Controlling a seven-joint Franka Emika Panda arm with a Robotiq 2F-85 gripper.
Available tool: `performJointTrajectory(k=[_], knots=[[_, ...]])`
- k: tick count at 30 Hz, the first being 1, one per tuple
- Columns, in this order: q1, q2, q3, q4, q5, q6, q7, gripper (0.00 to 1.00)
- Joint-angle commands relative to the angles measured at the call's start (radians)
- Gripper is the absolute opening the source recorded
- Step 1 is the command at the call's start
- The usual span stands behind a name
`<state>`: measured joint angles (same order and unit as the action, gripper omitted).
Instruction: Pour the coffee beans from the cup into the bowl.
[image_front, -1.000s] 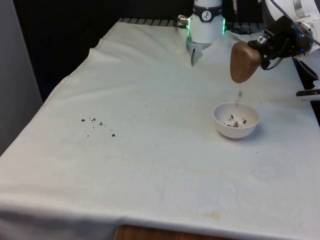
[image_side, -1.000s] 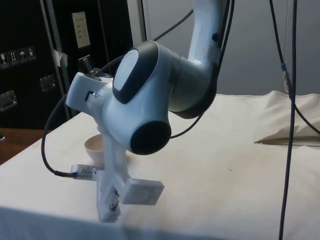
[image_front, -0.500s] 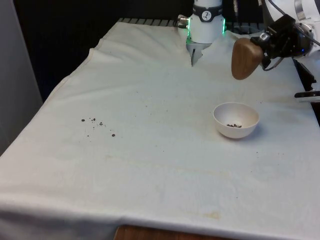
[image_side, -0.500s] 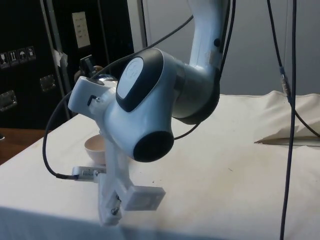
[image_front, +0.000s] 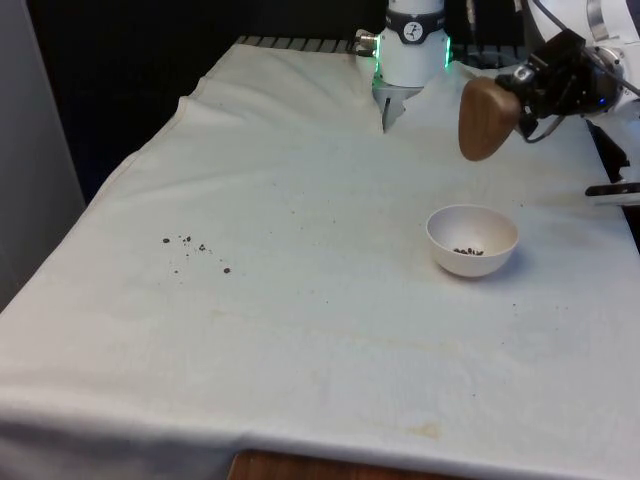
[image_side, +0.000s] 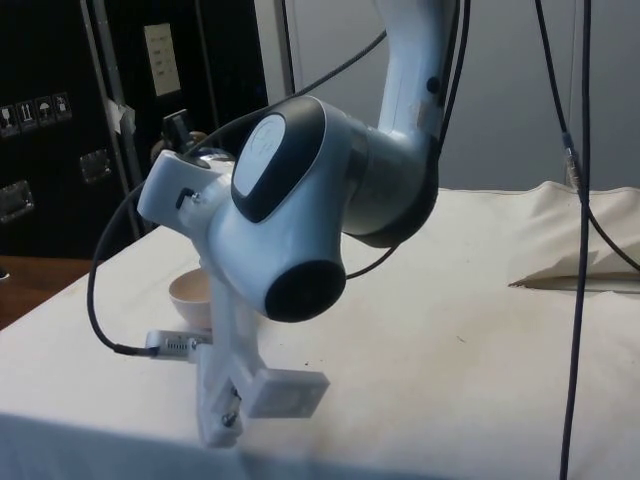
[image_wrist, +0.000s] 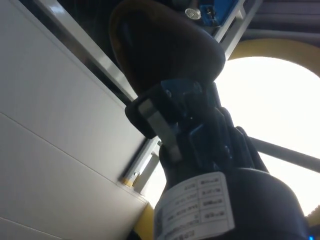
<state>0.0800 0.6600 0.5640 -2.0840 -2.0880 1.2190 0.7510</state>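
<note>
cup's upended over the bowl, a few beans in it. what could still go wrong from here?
1. The cup hangs mouth-down in the gripper above the far side of the bowl; any late beans might fall past the rim onto the cloth.
2. Stray beans already lie on the cloth toward the front view's left, so the pour may not count as complete.
3. The bowl looks light and unsecured; a low return pass could knock it.

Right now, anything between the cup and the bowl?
Nothing visible. The claw holds the wooden cup tipped mouth-down in open air above the white bowl, which already holds a few beans.
</note>
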Motion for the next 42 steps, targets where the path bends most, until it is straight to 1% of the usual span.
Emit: performJointTrajectory(k=[1, 5, 6, 7, 12, 13, 14, 17, 18, 23, 24, 25, 32, 33, 34, 35, 42], knots=[[-0.008, -0.001, 0.004, 0.0, 0.006, 0.013, 0.006, 0.0], [-0.016, 0.001, 0.004, 0.003, 0.017, 0.018, 0.025, 0.0], [-0.01, 0.0, 0.0, 0.0, 0.011, 0.006, 0.026, 0.0], [-0.018, 0.002, 0.004, 0.003, 0.019, 0.019, 0.03, 0.0], [-0.031, 0.006, 0.001, 0.005, 0.031, 0.03, 0.068, 0.0], [-0.025, 0.005, -0.003, 0.002, 0.025, 0.02, 0.069, 0.0], [-0.033, 0.007, 0.001, 0.005, 0.033, 0.032, 0.074, 0.0], [-0.043, 0.003, 0.001, 0.002, 0.036, 0.045, 0.089, 0.0], [-0.05, -0.004, 0.002, -0.001, 0.04, 0.055, 0.095, 0.0], [-0.063, -0.023, 0.003, -0.006, 0.052, 0.08, 0.105, 0.0], [-0.053, -0.016, -0.006, 0.002, 0.051, 0.064, 0.107, 0.0], [-0.067, -0.031, 0.001, -0.008, 0.059, 0.093, 0.109, 0.0], [-0.081, -0.056, -0.006, -0.01, 0.078, 0.14, 0.123, 0.0], [-0.07, -0.047, -0.013, -0.003, 0.073, 0.119, 0.123, 0.0], [-0.083, -0.059, -0.006, -0.01, 0.082, 0.147, 0.125, 0.0], [-0.088, -0.065, -0.007, -0.01, 0.088, 0.16, 0.128, 0.0], [-0.102, -0.09, -0.015, -0.009, 0.109, 0.212, 0.139, 0.0]])
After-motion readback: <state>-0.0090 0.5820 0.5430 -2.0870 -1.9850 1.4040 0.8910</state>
